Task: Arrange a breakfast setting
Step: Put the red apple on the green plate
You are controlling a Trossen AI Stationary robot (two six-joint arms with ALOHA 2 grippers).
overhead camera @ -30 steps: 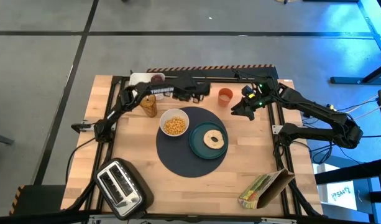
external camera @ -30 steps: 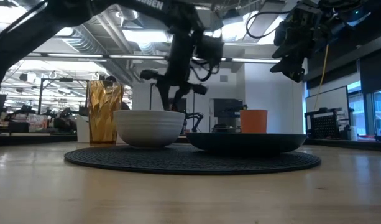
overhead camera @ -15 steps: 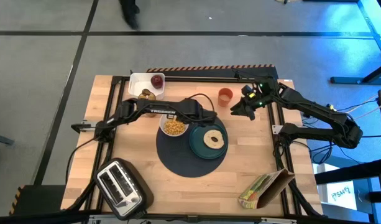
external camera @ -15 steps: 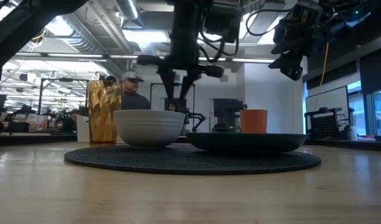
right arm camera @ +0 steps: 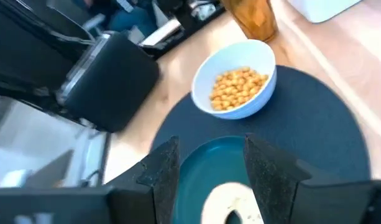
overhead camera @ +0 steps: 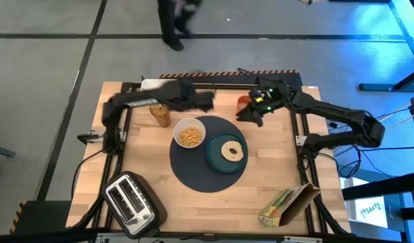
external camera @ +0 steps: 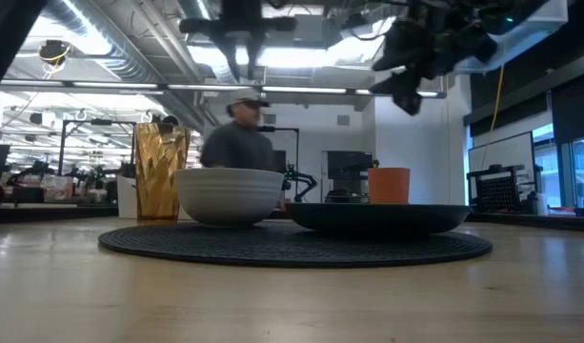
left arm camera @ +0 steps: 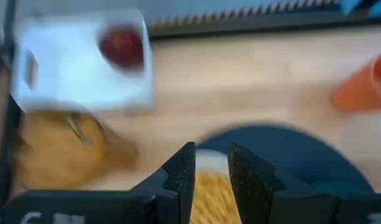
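Note:
A round dark-grey mat [overhead camera: 193, 169] lies mid-table. On it stand a white bowl [overhead camera: 189, 133] of yellow cereal [right arm camera: 235, 87] and a teal plate [overhead camera: 215, 155] with a bagel [overhead camera: 231, 151]. A small orange cup [overhead camera: 242, 100] stands on the wood at the far side. A red fruit [left arm camera: 123, 46] lies in a white tray [left arm camera: 72, 74]. I see no spoon. My left gripper [overhead camera: 210, 101] is blurred, high over the far side left of the cup, open by a narrow gap [left arm camera: 211, 165] and empty. My right gripper [overhead camera: 248, 116] hovers beside the cup, open [right arm camera: 212, 155] and empty.
An amber glass [overhead camera: 161, 113] stands left of the bowl. A silver toaster [overhead camera: 129, 201] sits at the near left corner and a yellow-green cereal bag [overhead camera: 288, 202] at the near right. A person [overhead camera: 173, 20] walks past beyond the far edge.
My left gripper swung out over the bowl, then rose and swung back toward the far edge, empty. My right gripper moved toward the table's left, closer to the orange cup. A person walked by behind the table.

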